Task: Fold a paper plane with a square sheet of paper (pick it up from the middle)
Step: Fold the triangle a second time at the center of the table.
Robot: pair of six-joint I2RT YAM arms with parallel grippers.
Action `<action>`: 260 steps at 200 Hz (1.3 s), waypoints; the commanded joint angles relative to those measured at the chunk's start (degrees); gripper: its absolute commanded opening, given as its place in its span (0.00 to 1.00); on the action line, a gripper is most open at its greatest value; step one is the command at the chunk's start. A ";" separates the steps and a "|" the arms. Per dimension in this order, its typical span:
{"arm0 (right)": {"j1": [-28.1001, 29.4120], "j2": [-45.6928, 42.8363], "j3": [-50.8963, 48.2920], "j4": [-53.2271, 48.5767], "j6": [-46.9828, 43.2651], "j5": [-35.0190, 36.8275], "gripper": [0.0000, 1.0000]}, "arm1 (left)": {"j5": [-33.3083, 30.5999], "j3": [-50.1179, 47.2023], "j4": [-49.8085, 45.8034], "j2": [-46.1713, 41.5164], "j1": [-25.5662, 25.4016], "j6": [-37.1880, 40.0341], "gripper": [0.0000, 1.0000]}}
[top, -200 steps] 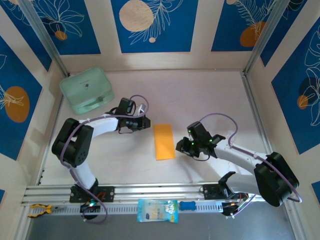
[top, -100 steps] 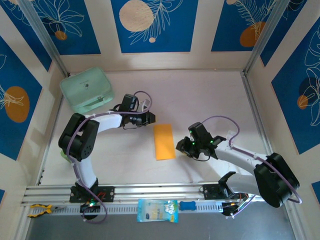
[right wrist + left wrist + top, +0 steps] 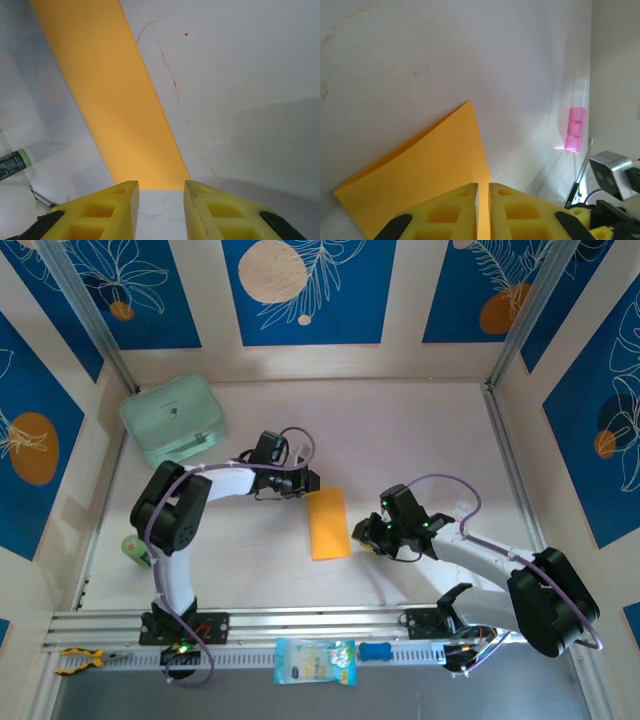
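The square sheet of paper (image 3: 328, 524) lies flat mid-table, folded into a narrow orange-yellow rectangle. My left gripper (image 3: 308, 483) is at its far left corner. In the left wrist view the paper (image 3: 430, 170) spreads under the left gripper (image 3: 483, 186), whose yellow fingers stand together with a thin slit and nothing between them. My right gripper (image 3: 362, 533) sits just right of the paper's near right corner. In the right wrist view the right gripper (image 3: 161, 185) is open, bare table between its fingers, and the paper (image 3: 115, 100) ends just beyond the tips.
A mint-green case (image 3: 172, 418) stands at the back left. A green roll (image 3: 132, 546) lies by the left arm. A pale blue packet (image 3: 314, 661) and a yellow clamp (image 3: 78, 660) rest on the front rail. Pink cubes (image 3: 576, 128) sit by the wall.
My left gripper has moved right, from a gap away to the paper's far left corner. The right gripper and the paper have stayed put.
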 commanded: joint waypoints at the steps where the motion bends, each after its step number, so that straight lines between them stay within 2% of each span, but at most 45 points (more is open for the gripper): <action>1: -0.29 -2.07 -1.84 2.90 0.74 -2.02 0.31 | -0.12 2.33 -2.76 1.12 -1.07 1.71 0.13; 66: -1.32 1.09 -1.91 8.17 -0.02 -5.50 0.32 | -4.44 0.66 -7.60 2.12 -0.98 4.21 0.12; 102: -1.74 5.10 -1.57 10.23 -0.20 -8.27 0.35 | -5.55 -0.50 -6.96 3.49 -0.96 3.89 0.12; 175: -1.91 6.41 -6.24 14.29 1.12 -10.35 0.48 | -6.86 -4.36 -5.87 3.87 -0.87 3.90 0.11; 208: -1.76 7.22 -6.30 19.69 1.36 -12.88 0.48 | -6.31 -4.51 -5.31 3.99 -0.80 3.92 0.11; 260: -1.58 15.19 -3.05 27.05 1.54 -15.58 0.46 | -5.49 -4.58 -4.94 3.91 -0.88 4.25 0.11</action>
